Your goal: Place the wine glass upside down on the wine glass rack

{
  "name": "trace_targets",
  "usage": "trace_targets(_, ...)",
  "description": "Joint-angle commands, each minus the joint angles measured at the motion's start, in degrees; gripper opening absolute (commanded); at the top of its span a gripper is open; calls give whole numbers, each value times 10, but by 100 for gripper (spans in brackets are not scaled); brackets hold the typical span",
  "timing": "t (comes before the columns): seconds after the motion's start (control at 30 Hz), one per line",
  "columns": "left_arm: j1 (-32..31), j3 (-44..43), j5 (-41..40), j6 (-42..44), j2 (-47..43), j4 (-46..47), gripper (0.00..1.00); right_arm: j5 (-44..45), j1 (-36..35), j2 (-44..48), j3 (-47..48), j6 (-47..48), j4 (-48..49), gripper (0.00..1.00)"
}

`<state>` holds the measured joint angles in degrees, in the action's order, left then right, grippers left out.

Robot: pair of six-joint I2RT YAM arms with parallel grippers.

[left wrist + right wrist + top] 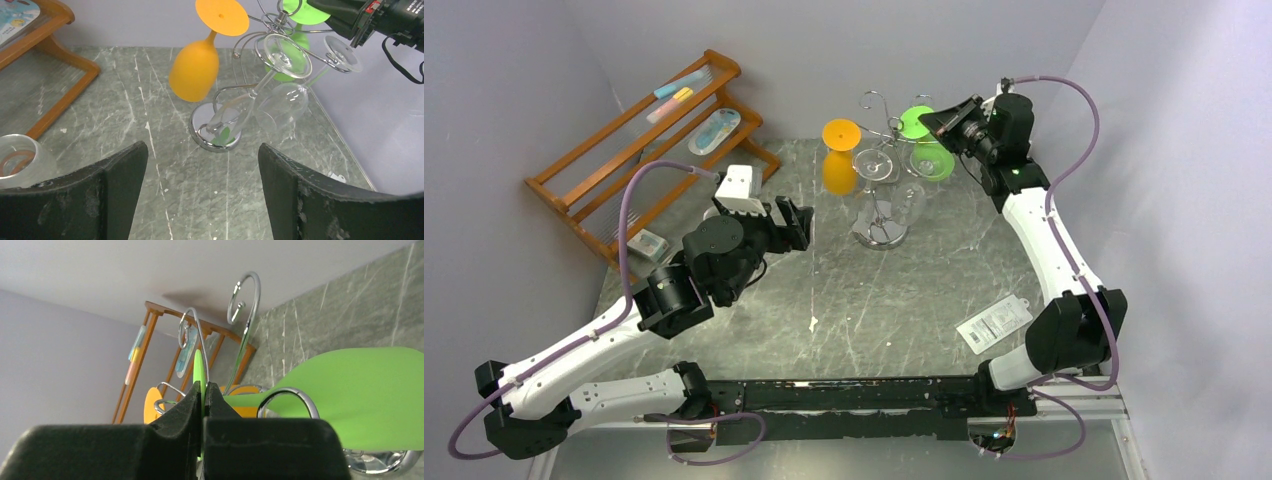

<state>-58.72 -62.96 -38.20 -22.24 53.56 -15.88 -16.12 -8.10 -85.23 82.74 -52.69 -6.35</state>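
Pinching the foot of the green wine glass (350, 395) (bowl hanging down) at the wine glass rack (200, 126), the right gripper (203, 390) is clamped tight. The left gripper (202, 150) gapes, empty.

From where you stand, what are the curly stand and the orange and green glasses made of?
The wine glass rack looks like polished chrome wire: mirror-bright base. The orange wine glass and green wine glass are opaque, dull-sheened, so probably plastic, though painted glass is possible.
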Motion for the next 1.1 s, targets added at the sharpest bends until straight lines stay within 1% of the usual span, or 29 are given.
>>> trace_targets(0.0, -2, 3, -18, 11, -4, -5, 85, 7, 2, 18, -15, -37, 7, 0)
trace_targets(0.2, -2, 2, -24, 11, -3, -8, 86, 46, 5, 54, -39, -51, 1, 0)
trace_targets(0.7, 1, 7, -23, 19, -4, -4, 86, 104, 17, 87, -36, -49, -44, 0)
trace_targets(1.07, 8, 1, -15, 19, 12, -17, 87, 150, 18, 120, -63, -49, -30, 0)
